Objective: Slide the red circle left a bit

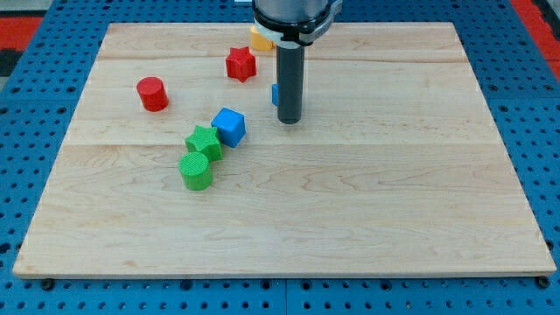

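The red circle (152,94) stands on the wooden board (350,210) toward the view's upper left. My tip (289,120) rests on the board well to the right of it and slightly lower, right of the blue cube (229,126). A red star (241,64) lies up and left of the rod. A small blue block (274,94) shows just at the rod's left edge, mostly hidden. A yellow block (259,38) is partly hidden behind the arm at the view's top.
A green star (203,141) touches the blue cube's lower left. A green circle (196,171) sits just below the green star. The board lies on a blue perforated table (35,175).
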Controlling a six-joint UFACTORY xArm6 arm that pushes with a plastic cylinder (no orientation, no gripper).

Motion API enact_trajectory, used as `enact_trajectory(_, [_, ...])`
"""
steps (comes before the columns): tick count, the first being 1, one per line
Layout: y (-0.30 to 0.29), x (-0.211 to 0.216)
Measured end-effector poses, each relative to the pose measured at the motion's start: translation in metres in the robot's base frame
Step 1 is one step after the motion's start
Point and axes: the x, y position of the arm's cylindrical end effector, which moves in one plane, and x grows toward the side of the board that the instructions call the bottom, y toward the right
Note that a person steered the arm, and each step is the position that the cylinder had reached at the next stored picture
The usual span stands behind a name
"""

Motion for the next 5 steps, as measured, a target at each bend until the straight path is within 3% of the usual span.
enact_trajectory(5, [-0.140, -0.026])
